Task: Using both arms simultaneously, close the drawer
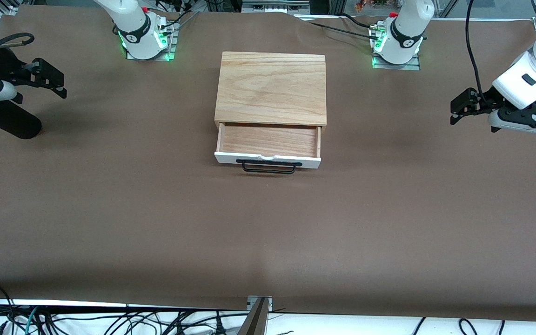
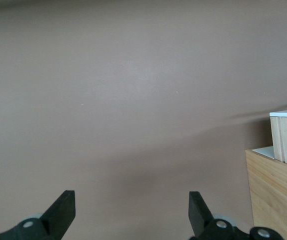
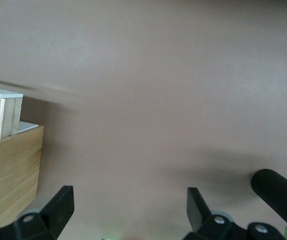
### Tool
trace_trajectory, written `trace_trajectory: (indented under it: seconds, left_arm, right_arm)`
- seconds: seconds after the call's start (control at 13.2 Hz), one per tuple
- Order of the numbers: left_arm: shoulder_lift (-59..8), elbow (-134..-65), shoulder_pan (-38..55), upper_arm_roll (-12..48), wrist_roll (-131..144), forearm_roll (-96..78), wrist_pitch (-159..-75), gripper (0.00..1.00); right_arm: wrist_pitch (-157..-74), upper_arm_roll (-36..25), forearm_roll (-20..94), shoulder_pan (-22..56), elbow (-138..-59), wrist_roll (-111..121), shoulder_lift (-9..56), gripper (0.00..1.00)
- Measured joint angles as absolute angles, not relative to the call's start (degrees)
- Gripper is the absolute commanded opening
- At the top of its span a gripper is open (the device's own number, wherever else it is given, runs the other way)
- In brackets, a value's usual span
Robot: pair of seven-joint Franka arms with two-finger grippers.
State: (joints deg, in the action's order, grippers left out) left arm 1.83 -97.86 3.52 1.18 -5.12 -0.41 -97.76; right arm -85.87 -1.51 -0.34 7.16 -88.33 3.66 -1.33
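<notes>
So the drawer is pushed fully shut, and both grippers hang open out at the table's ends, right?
Not quite: the front view shows the drawer pulled out of its box. The left gripper and right gripper do hang open at the table's ends.

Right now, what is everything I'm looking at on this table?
Oak box: one, light wood, mid-table between the two arm bases.
Drawer: one, light wood with white front, pulled partly out of the box toward the front camera, nothing visible inside.
Handle: one, thin black wire, on the drawer's white front.
Table cover: one, brown, across the whole table.
Black cylinder: one, at the right arm's end.
Left end effector: one, black, open, over the table's left-arm end, waiting.
Right end effector: one, black, open, over the right-arm end.
</notes>
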Motion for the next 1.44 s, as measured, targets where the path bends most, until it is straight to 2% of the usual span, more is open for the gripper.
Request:
trace_trajectory:
  seconds: [1.44]
  left_arm:
    - [1.8,-97.9,3.5,1.2,-4.9,-0.4,-97.6,1.00]
  right_arm:
    - [-86.5,-1.8,2.5,7.6,-88.3,2.2,-0.6,1.00]
